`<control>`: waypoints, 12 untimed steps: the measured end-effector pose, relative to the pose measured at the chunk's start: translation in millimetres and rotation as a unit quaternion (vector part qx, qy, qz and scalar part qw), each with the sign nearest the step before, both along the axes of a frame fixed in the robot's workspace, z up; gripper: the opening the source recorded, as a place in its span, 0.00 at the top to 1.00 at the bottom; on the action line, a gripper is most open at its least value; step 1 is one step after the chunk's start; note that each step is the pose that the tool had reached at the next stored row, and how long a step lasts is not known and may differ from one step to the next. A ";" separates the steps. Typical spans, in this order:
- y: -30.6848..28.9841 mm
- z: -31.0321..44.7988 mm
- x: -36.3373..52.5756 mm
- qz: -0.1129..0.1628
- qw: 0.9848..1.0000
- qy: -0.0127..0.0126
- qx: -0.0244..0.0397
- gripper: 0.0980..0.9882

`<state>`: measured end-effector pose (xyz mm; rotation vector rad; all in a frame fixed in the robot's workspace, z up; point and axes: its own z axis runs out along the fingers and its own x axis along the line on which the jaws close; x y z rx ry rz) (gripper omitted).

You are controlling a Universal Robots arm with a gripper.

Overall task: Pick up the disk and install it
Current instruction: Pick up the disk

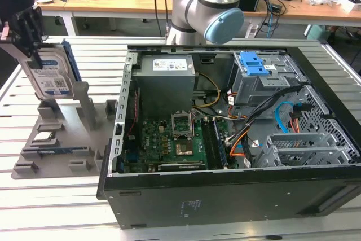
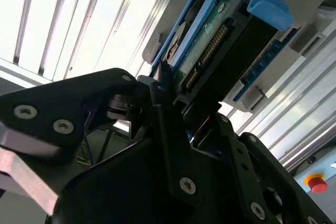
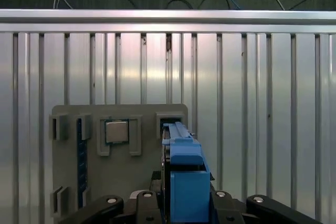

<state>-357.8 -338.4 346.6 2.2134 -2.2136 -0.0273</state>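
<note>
At the exterior view's left, above the slotted silver aluminium table [image 1: 67, 196], the black gripper [image 1: 32, 53] holds the disk [image 1: 51, 77], a flat silver metal hard drive with a white-and-blue label and a blue plastic frame around its edges; its jaws are clamped on the drive, one against each broad face; the disk stands on edge with its label facing the exterior camera; it hangs over the far end of a flat grey plastic fixture tray [image 1: 56, 150], beside the tray's grey upright posts, and I cannot tell whether its lower edge is clear of the tray's slot; in the second wrist view the black fingers [image 2: 167, 124] press against the drive, whose connector end and blue frame face the camera; a red button [image 2: 316, 183] shows at that picture's corner; in the first wrist view a small square silver chip [image 3: 116, 131] sits in a pocket of the tray, just beside the drive's blue frame; well apart, toward the exterior view's right, a big black computer case [image 1: 225, 196] lies open on the table; inside it are a grey metal power supply box [image 1: 166, 80], a green motherboard [image 1: 163, 142] and a small blue plastic latch [image 1: 254, 63] on top of a grey drive cage; the grey robot arm [image 1: 206, 9] rises behind the case.
</note>
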 end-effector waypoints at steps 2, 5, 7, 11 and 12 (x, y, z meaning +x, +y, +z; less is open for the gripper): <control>0.4 9.2 0.2 0.000 1.000 0.000 0.000 0.70; 0.7 15.5 0.5 0.000 1.000 0.000 0.000 0.70; 0.8 19.3 0.5 0.000 1.000 0.000 0.000 0.70; 1.2 28.5 0.8 0.000 1.000 0.000 0.000 0.70; 1.2 30.2 0.8 0.000 1.000 0.000 0.000 0.70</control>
